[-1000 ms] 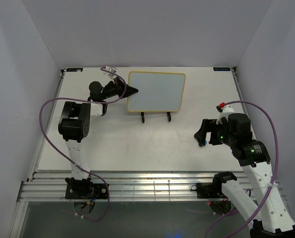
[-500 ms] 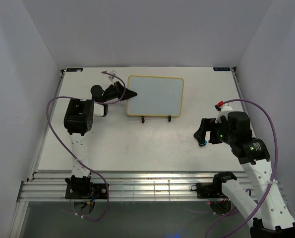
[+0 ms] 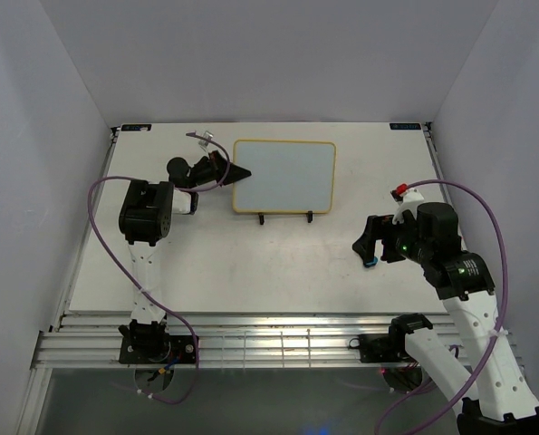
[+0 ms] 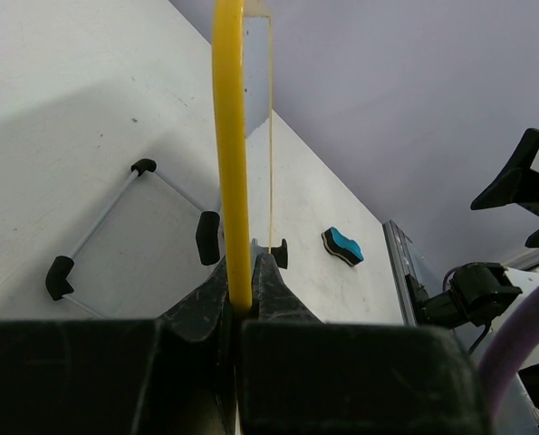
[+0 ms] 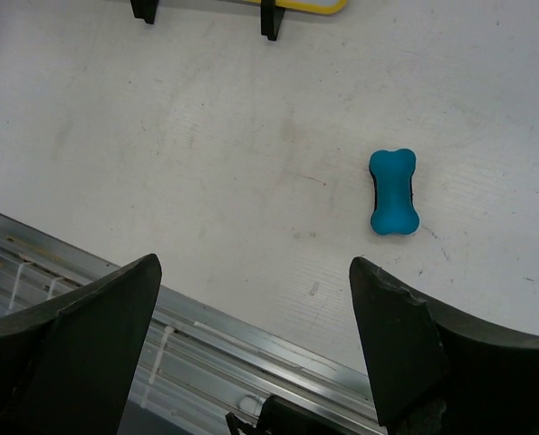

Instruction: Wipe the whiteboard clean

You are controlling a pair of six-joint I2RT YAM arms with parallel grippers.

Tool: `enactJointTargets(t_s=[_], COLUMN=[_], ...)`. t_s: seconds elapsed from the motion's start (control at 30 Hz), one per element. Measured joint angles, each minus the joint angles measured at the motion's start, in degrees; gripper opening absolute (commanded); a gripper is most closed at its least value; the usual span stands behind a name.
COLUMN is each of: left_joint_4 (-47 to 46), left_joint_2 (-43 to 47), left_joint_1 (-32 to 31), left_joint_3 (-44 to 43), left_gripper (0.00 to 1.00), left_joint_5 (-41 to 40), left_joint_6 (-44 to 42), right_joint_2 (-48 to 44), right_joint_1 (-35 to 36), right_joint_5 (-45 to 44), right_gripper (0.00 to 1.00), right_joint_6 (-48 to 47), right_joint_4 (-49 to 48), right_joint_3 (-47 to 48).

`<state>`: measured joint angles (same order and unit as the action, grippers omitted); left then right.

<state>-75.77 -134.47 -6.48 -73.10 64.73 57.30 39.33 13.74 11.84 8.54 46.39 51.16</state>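
I have one whiteboard (image 3: 284, 175) here, propped on its wire stand (image 3: 284, 217) at the far side of the table (image 3: 206, 263). Its left edge sits right at the tip of the left gripper (image 3: 245, 171). The left wrist camera shows the thin yellow frame running straight up from between the two fingers, which are clamped on it from both sides. So the left gripper grasps the board by that edge. From above, the board's face looks plain and pale.

The right gripper (image 3: 369, 246) is well apart from the board, toward the near right. Its fingers are spread wide with nothing between them. The single blue bone-shaped eraser (image 5: 394, 191) lies flat on the table ahead of that gripper, closer to its right finger and touching neither.

My count is one board, one eraser and one stand. The stand shows four black-tipped ends in the left wrist view and two feet from above.

The left wrist camera sees the board edge-on, so its face cannot be read there. The right wrist camera cuts off all but a sliver of yellow frame and two stand feet at its top edge. From above, the right gripper hides most of the eraser, leaving only a bit of blue.
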Motion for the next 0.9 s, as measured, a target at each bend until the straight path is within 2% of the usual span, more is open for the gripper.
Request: enactJointTargets(t_s=[0.2, 0.33, 0.37, 0.4, 0.67, 0.7, 0.73, 0.83, 0.9], left_joint_4=[-0.7, -1.6, -1.8, -2.1, -1.9, -1.7, -1.6, -0.8, -0.6], left_joint_2=[0.0, 0.0, 0.0, 0.0, 0.0, 0.0, 0.0, 0.0, 0.0], left_joint_1=[0.2, 0.5, 0.6, 0.7, 1.7, 1.8, 1.9, 1.9, 1.9], left_joint_3=[0.9, 2.6, 3.1, 3.7, 8.3, 9.2, 10.0, 11.5, 11.9], left_gripper=[0.02, 0.13, 0.21, 0.24, 0.48, 0.69, 0.85, 0.98, 0.98], left_joint_5=[0.0, -0.7, -0.8, -0.9, -2.0, -2.0, -2.0, -2.4, -2.9], left_joint_6=[-0.8, -0.8, -0.6, -1.1, -10.5, -11.3, -12.5, -14.1, -15.1], right_joint_2=[-0.4, -0.8, -0.8, -0.8, -1.1, -1.1, -1.1, -1.1, -1.0], right_joint_1=[0.0, 0.0, 0.0, 0.0, 0.0, 0.0, 0.0, 0.0, 0.0], right_joint_5=[0.6, 0.8, 1.0, 1.0, 1.7, 1.8, 1.8, 2.0, 2.2], right_gripper=[0.90, 0.90, 0.90, 0.90, 0.90, 0.90, 0.90, 0.90, 0.90], right_joint_6=[-0.1, -0.1, -0.1, -0.1, -0.1, -0.1, -0.1, -0.2, -0.2], right_joint_4=[-0.2, -0.2, -0.2, -0.3, -0.3, -0.3, -0.3, -0.6, -1.1], right_joint_3=[0.2, 0.2, 0.2, 0.2, 0.2, 0.2, 0.2, 0.2, 0.2])
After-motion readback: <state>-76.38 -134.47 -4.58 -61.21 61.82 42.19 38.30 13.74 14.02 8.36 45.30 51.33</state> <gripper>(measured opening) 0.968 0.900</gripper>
